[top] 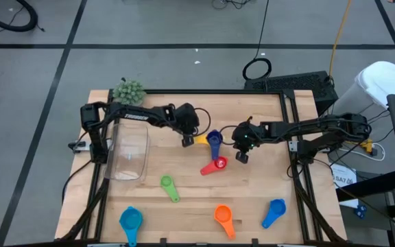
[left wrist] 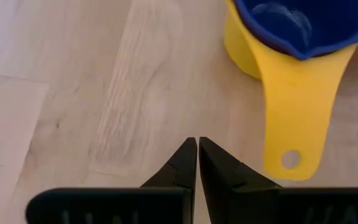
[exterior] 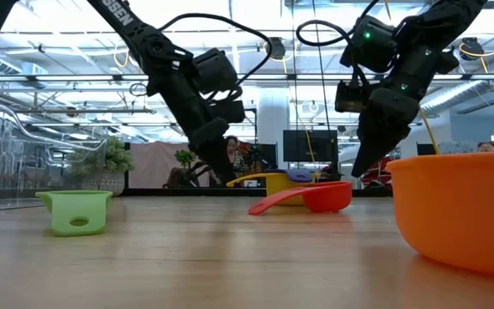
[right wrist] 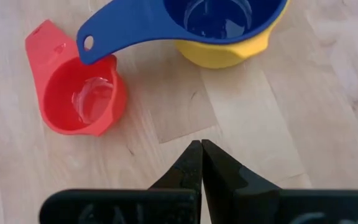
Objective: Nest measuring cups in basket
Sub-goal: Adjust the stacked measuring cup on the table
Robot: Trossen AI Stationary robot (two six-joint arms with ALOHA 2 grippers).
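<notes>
The dark blue cup [top: 214,139] sits nested inside the yellow cup [top: 201,139] at the table's middle; the yellow handle [left wrist: 294,124] sticks out above the wood. The red cup [top: 218,165] stands just near of them, under the blue handle's end [right wrist: 89,46]. Green [top: 167,184], orange [top: 223,216] and two lighter blue cups [top: 130,221] [top: 276,210] rest on the near half. The clear basket [top: 130,152] stands at the left. My left gripper [top: 187,141] is shut, just left of the yellow handle. My right gripper [top: 242,157] is shut, right of the red cup. Neither touches anything.
A fuzzy green ball [top: 129,90] lies at the far left corner. A black frame rail [top: 290,130] runs along the table's right side. Bare wood lies between the cups on the near half. In the low view, the orange cup [exterior: 461,206] fills the right foreground.
</notes>
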